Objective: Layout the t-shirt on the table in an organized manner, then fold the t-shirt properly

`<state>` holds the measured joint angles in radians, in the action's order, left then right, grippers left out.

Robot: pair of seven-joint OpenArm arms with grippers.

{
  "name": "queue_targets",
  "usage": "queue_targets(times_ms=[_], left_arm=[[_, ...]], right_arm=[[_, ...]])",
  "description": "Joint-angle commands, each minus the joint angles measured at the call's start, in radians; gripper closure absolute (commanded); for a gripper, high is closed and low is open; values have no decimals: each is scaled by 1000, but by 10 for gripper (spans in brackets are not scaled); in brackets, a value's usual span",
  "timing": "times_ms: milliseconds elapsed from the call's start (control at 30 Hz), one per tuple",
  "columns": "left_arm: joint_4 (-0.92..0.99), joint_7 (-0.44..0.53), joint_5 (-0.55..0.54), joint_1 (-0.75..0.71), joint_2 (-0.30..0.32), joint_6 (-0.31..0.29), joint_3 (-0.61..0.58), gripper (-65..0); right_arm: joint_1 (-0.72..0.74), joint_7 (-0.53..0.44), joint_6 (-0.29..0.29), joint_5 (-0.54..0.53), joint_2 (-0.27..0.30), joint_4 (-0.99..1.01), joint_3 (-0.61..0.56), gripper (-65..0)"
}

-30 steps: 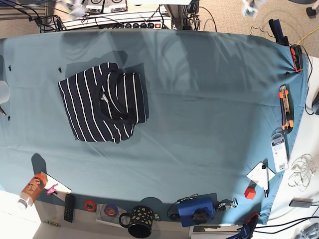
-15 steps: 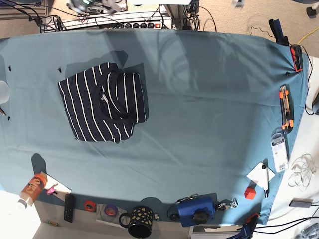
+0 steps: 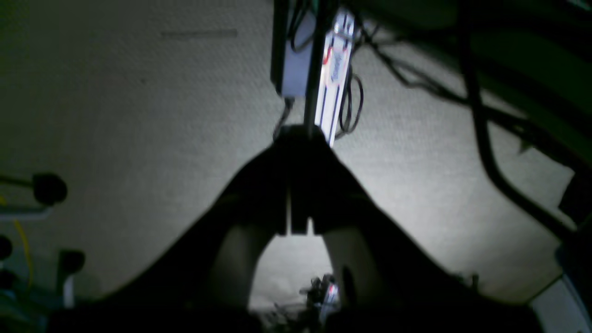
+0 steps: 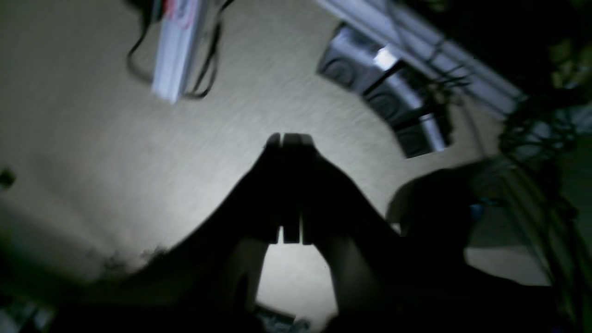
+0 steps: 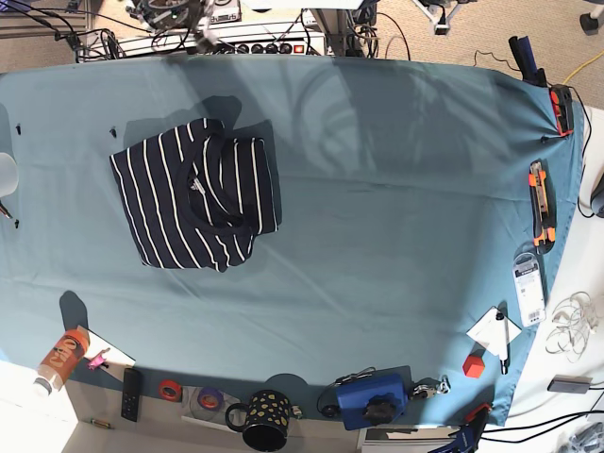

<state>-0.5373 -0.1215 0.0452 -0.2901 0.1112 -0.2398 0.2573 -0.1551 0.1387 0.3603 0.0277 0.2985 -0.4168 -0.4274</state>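
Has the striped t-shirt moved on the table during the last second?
No. The t-shirt lies folded at the same spot on the table, with its edges the same way from the table's far edge.

Base looks straight down on the table (image 5: 396, 189); wrist cameras face carpet.

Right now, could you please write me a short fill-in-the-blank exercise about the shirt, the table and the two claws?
1. The t-shirt lies folded on the table, navy with thin ____ stripes.
2. The left claw has its jaws ____.
3. The right claw holds ____.
4. At the table's near edge stands a dark, dotted ____, beside a blue box.

Missing words: white; shut; nothing; mug
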Motion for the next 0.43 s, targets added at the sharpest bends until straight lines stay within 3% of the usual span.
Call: queue_targets(times_ms=[0,100,400], left_arm=[[-9,20,22,-3,6,-5,1,0],[-40,24,48,-8,5,-5,1,0],[-63,18,48,-12,5,-5,1,0]], right_arm=[[10,-27,-18,-1,12,3,1,0],[29,-35,-61,-1,12,6,1,0],[39,-35,-63,-1,9,6,1,0]])
